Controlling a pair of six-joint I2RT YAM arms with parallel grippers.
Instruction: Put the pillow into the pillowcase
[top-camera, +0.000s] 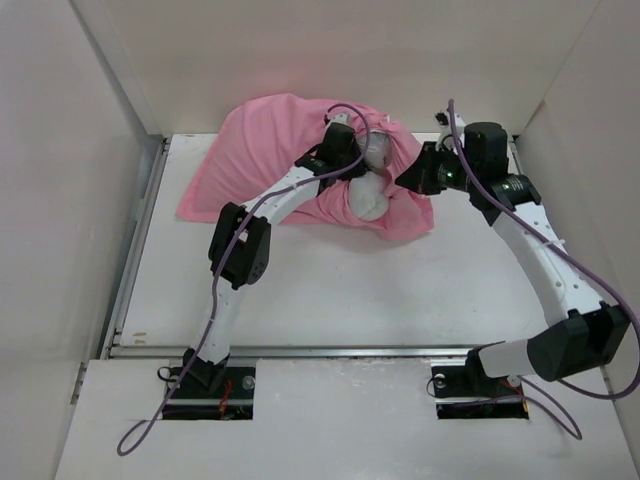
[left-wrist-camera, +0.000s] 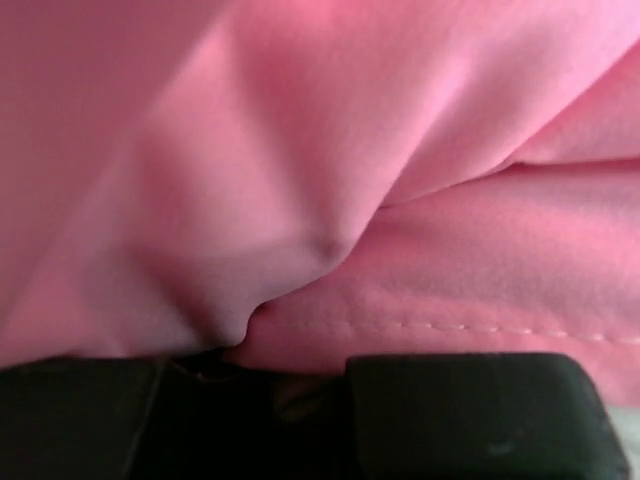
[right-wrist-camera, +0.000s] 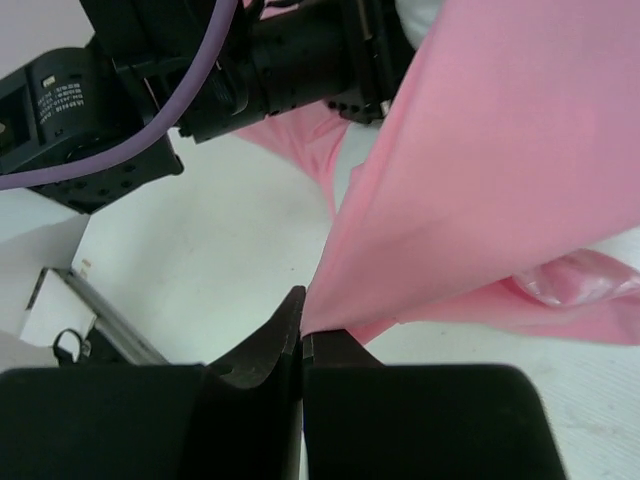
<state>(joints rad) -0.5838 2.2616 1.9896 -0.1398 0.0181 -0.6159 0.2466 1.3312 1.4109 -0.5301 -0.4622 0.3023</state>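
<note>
The pink pillowcase (top-camera: 260, 140) lies bunched at the back middle of the table, over most of the white pillow (top-camera: 370, 200), which shows at the case's right end. My left gripper (top-camera: 362, 160) is buried in that end. In the left wrist view pink cloth (left-wrist-camera: 400, 120) fills the picture, and a fold runs down into the left gripper (left-wrist-camera: 300, 365), which is shut on it. My right gripper (top-camera: 405, 178) stands just right of the opening. In the right wrist view it (right-wrist-camera: 305, 325) is shut on an edge of the pillowcase (right-wrist-camera: 500, 150), pulled taut.
The white table (top-camera: 330, 290) has a metal rail (top-camera: 130, 260) along its left and front edges. White walls close in the back and both sides. The left arm's black wrist and purple cable (right-wrist-camera: 290, 60) hang close in front of my right gripper.
</note>
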